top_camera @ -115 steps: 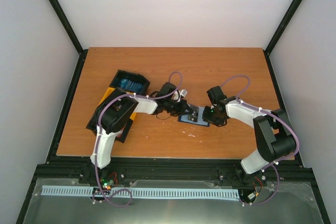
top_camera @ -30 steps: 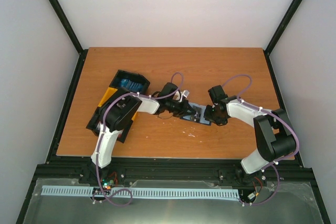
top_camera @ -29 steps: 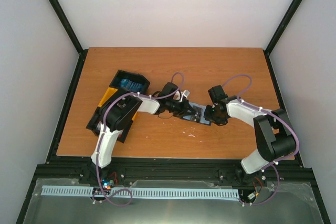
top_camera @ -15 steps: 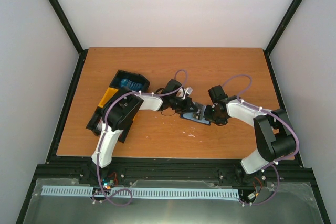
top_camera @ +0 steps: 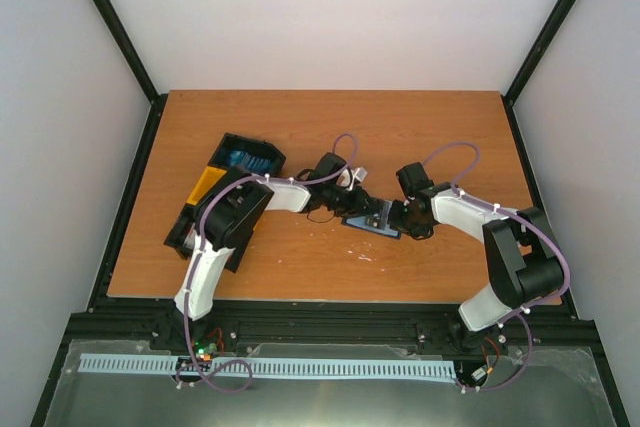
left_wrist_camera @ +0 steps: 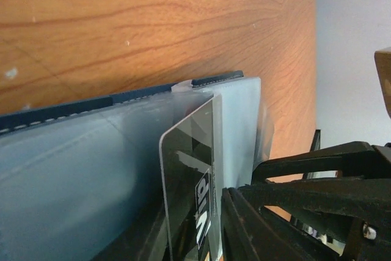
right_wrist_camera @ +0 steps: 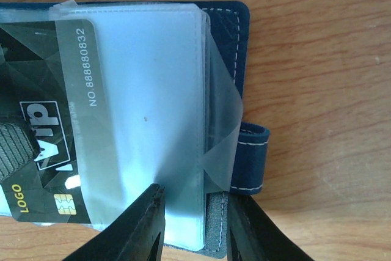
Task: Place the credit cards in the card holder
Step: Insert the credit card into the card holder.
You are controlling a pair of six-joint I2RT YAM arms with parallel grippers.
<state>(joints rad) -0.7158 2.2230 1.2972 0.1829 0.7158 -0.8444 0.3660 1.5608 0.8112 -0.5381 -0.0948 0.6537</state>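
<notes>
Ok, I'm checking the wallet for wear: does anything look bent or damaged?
Yes. One clear sleeve in the wallet is creased, its corner folded outward over the stitched edge beside the strap tab. The grey card looks flat and undamaged.

Both arms bent inward, wrists low, meeting at the card holder point(top_camera: 373, 225). Left gripper point(top_camera: 361, 209) on its left, jaws open beside a dark credit card point(left_wrist_camera: 189, 169). Right gripper point(top_camera: 401, 221) at its right edge, jaws slightly apart, grip unclear.
</notes>
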